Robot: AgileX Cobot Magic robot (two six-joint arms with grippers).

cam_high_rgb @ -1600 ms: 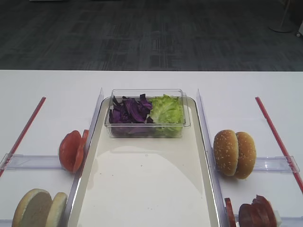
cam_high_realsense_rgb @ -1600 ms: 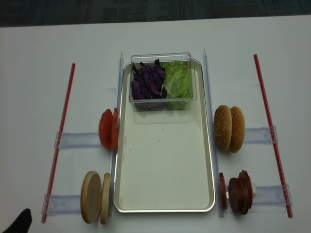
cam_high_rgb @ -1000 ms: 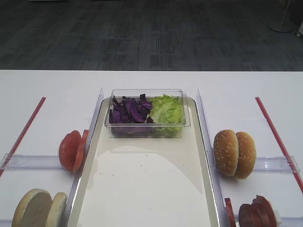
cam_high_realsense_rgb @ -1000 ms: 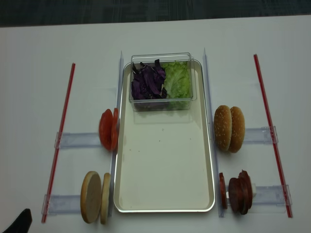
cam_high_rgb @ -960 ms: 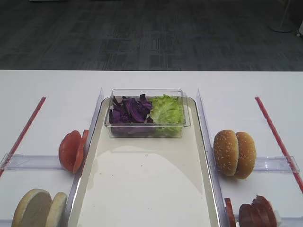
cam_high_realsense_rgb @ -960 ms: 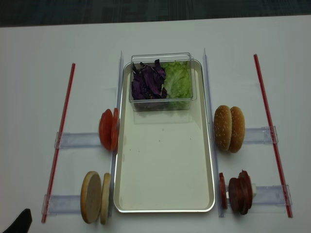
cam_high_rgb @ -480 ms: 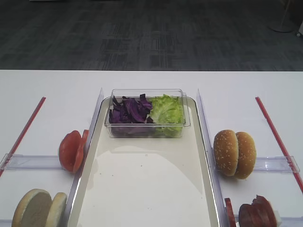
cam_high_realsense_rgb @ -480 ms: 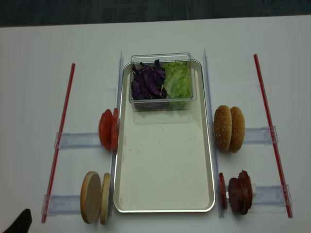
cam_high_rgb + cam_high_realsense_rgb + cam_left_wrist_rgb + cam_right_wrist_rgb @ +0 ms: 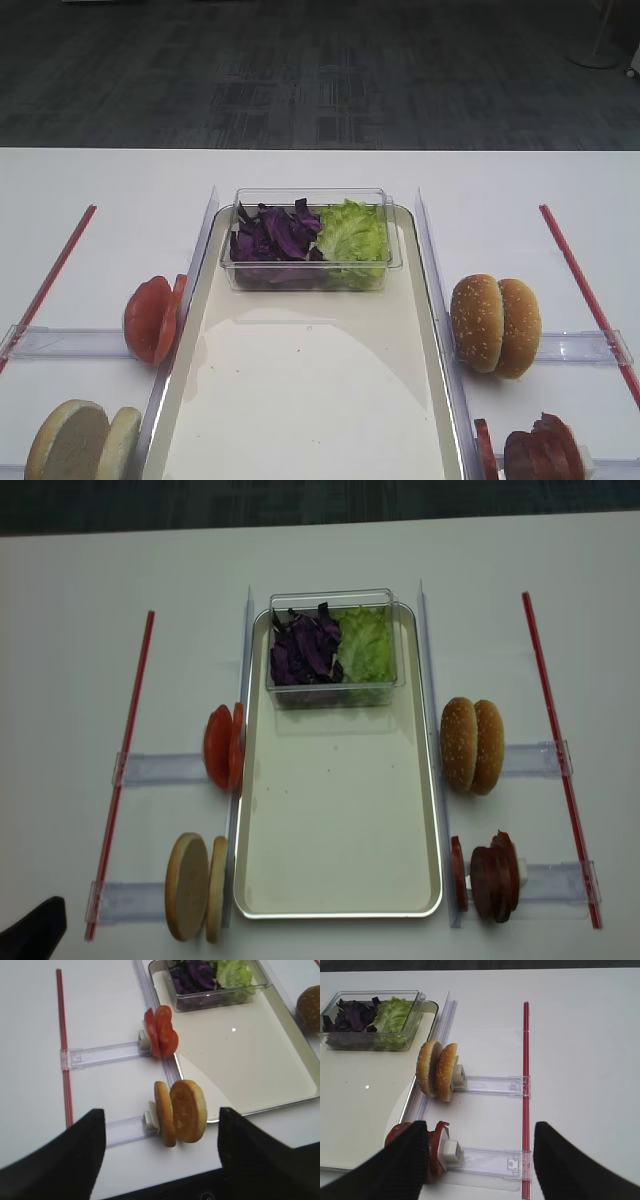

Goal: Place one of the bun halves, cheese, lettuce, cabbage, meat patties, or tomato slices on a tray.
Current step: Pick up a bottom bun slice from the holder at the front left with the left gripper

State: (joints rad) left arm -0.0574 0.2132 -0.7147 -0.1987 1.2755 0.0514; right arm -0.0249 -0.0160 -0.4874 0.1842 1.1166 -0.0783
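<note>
A: Jaws? Left gripper (image 9: 160,1160) spread wide above pale flat bun halves (image 9: 181,1111), gripping nothing; right gripper (image 9: 477,1167) likewise apart.
B: Buns upright beside cream-white silver-rimmed tray (image 9: 340,810).

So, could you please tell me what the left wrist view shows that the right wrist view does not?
Only the left wrist view shows the tomato slices and the bun halves, each standing on edge in a clear holder beside the tray's left side, with the open left hand below them. Only the right wrist view shows the sesame buns in full, the dark red slices nearer the camera, and the open right hand. Both show the tray, plus the tub of cabbage and lettuce at its far end.
</note>
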